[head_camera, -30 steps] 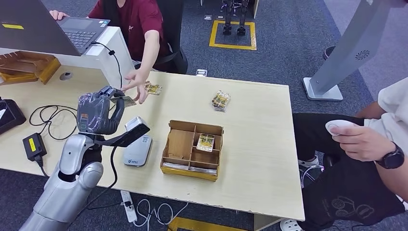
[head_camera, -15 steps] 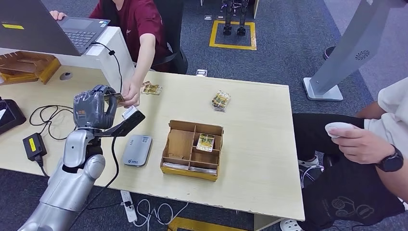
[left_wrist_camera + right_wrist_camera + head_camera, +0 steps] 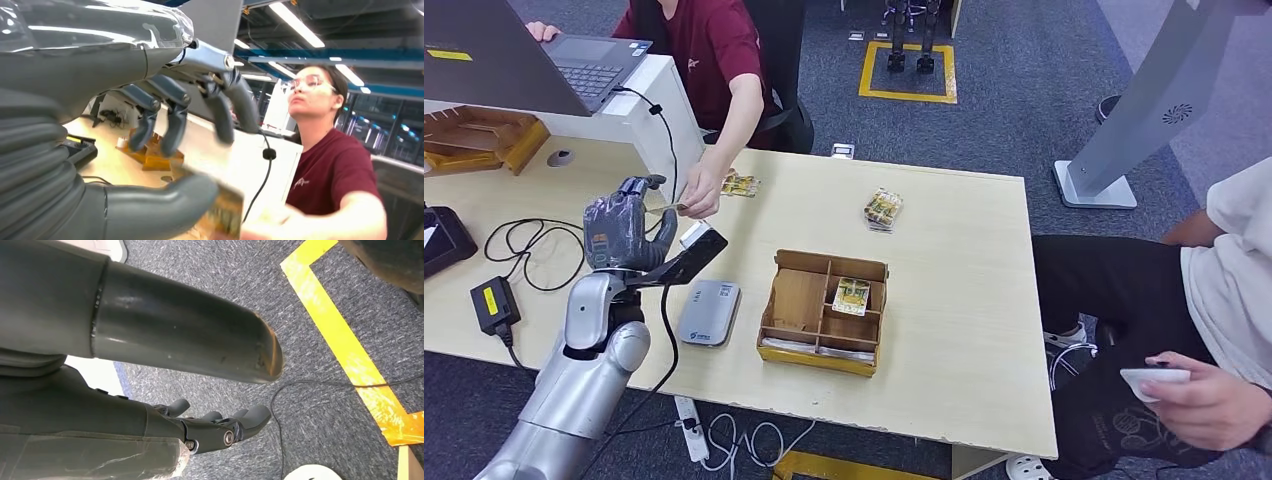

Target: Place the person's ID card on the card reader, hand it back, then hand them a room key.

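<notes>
Upper left of the head view: left hand raised over the table, fingers spread and empty. Just right of it, the person's hand pinches the ID card, which shows as a thin edge between the two hands. Left wrist view: thumb lies right next to the blurred card; the darker fingers are lifted well apart from it. Whether the thumb touches the card cannot be told.

Card reader, grey, lies flat on the table at lower left of centre, below the raised hand, nothing on it. Just right of it stands a cardboard divided box with one yellow card packet in an upper compartment. Two more packets lie on the table: one near the person's hand, one upper centre.

Right wrist view: right hand hangs over grey carpet with a yellow tape line; fingers loosely extended, holding nothing.

Left edge of the head view: black cable loop and power adapter. Lower right: a second person's hand holds a white device.
</notes>
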